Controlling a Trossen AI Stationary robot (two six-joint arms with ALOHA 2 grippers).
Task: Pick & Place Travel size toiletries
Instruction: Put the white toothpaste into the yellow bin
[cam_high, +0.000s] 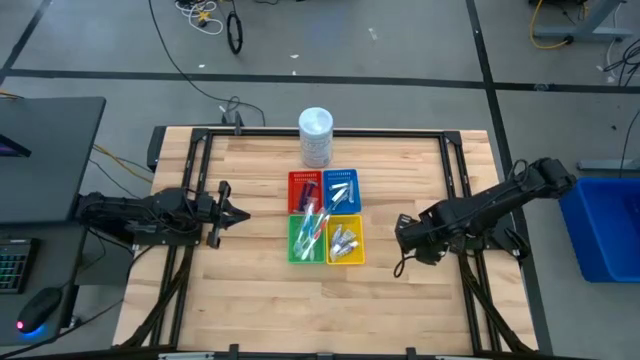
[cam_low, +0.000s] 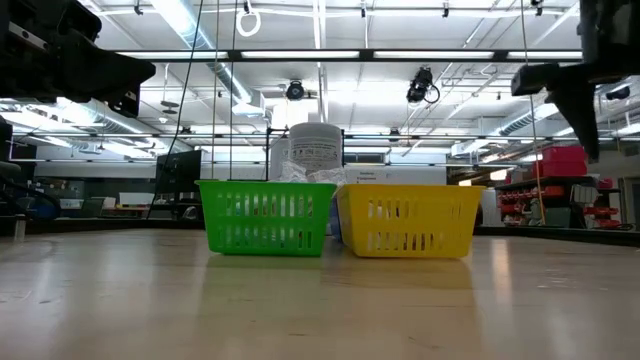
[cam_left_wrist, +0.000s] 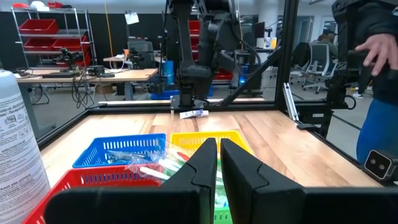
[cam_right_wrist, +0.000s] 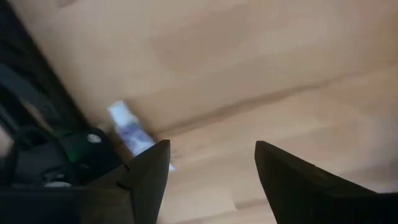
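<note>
Four small square trays sit together mid-table: red (cam_high: 297, 180), blue (cam_high: 352, 203), green (cam_high: 294, 248) and yellow (cam_high: 359, 252). All hold small toiletries: pale sticks (cam_high: 312, 225) lie across the green tray, and small white tubes (cam_high: 344, 241) lie in the yellow one. My right gripper (cam_right_wrist: 211, 168) is open and points down at the table right of the yellow tray. A small white tube with blue print (cam_right_wrist: 130, 134) lies flat on the wood beside one of its fingers (cam_right_wrist: 149, 177), outside the gap. My left gripper (cam_left_wrist: 217, 163) is shut and hovers left of the trays (cam_high: 243, 213). My right gripper is open, and the white tube's near end (cam_right_wrist: 163, 163) runs behind the outer edge of one finger. I cannot tell whether that finger touches it. The tube lies flat on the table, not between the fingers.
A tall white cylindrical tub (cam_high: 316, 137) stands just beyond the red and blue trays. A black frame (cam_high: 200, 150) borders the tabletop. Bare wood lies on both sides of the trays and toward the near edge. A person's hand (cam_left_wrist: 376, 46) shows beyond the table.
</note>
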